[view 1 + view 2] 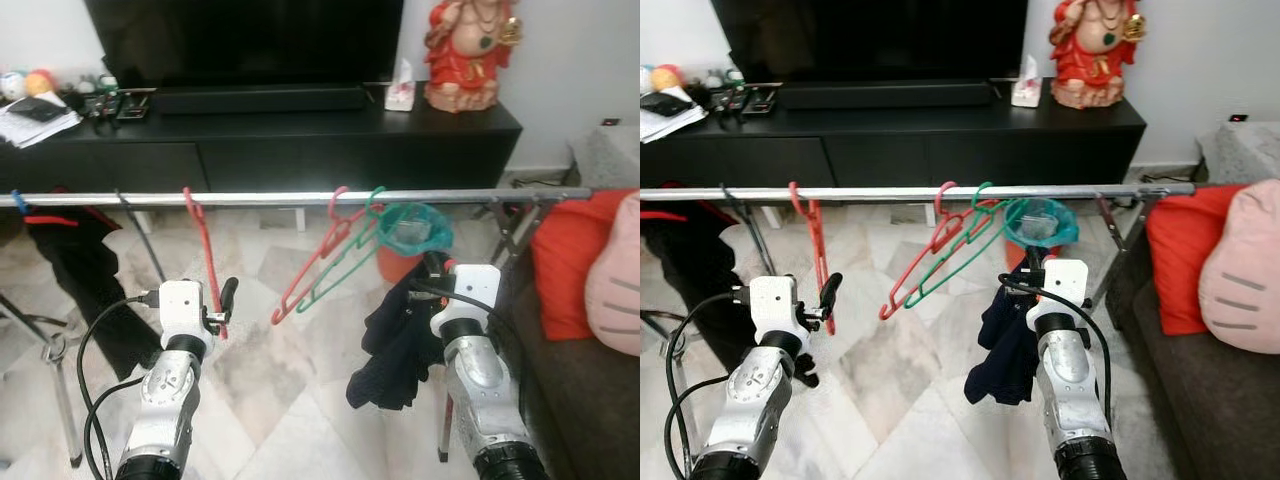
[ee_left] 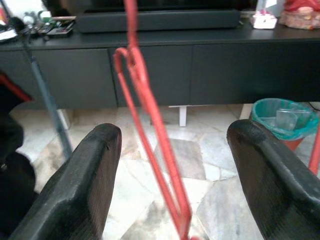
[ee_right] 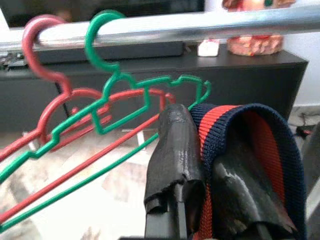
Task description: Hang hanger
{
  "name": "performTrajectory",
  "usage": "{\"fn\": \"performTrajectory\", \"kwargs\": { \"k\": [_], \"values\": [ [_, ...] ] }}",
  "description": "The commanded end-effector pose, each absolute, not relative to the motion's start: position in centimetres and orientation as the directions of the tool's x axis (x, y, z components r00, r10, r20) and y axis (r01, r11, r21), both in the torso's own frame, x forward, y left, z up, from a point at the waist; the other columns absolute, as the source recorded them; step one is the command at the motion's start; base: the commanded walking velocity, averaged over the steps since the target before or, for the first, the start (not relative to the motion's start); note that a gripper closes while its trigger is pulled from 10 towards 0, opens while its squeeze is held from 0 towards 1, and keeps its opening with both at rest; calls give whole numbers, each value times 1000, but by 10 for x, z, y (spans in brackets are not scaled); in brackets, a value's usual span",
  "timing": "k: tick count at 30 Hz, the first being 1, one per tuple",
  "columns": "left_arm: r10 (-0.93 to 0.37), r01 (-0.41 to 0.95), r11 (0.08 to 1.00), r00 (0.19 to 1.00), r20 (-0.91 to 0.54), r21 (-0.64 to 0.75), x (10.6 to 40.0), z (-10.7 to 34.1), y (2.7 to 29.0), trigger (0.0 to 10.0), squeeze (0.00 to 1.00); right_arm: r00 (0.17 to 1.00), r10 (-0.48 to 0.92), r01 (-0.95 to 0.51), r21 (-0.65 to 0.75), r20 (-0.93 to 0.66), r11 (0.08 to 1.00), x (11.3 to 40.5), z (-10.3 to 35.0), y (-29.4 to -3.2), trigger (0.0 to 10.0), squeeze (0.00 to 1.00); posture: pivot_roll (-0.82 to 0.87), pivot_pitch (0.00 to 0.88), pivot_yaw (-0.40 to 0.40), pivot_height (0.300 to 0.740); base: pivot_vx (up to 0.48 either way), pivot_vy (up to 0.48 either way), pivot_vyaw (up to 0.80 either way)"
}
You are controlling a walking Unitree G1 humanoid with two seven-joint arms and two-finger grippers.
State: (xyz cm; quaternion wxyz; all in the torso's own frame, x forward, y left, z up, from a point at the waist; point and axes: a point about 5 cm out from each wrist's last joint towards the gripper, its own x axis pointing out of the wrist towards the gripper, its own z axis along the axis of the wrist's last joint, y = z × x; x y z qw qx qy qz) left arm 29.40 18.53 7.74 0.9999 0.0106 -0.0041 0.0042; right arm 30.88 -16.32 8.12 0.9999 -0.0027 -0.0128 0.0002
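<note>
Red, green hangers (image 1: 340,262) (navy-red garment (image 3: 260,150))

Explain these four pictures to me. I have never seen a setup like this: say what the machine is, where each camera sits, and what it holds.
This is a humanoid robot with two silver arms, each ending in a hand of two black fingers. The two wide pictures come from a stereo camera on its head, looking down at a metal clothes rail. The other two come from cameras on its wrists, looking along the fingers.

On the rail hang a red hanger near the left hand, and further right a second red hanger and a green hanger.

The left hand is open, its fingers either side of the first red hanger. The right hand is shut on a dark garment with a navy and red striped collar.
</note>
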Motion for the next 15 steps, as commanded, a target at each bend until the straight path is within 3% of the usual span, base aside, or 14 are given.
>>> {"fn": "performTrajectory", "kwargs": {
  "k": [1, 7, 15],
  "values": [
    [11, -11, 1000, 1000, 12, 20, 294, 80, 185, 10000, 0, 999, -26, 26, -10, -24, 1000, 309, 72, -168, 10000, 0, -59, 0, 26, 740, 0, 0, 0],
    [4, -5, 1000, 1000, 19, 21, 296, 81, 183, 10000, 0, 956, -135, 138, -8, -260, 990, 291, 25, -184, 10000, 0, -54, 0, 24, 740, 0, 0, 0],
    [9, -9, 1000, 1000, 20, 25, 294, 82, 186, 10000, 0, 928, -184, 195, 2, -324, 981, 287, 13, -188, 10000, 0, -53, 0, 26, 740, 0, 0, 0]
  ]
}}
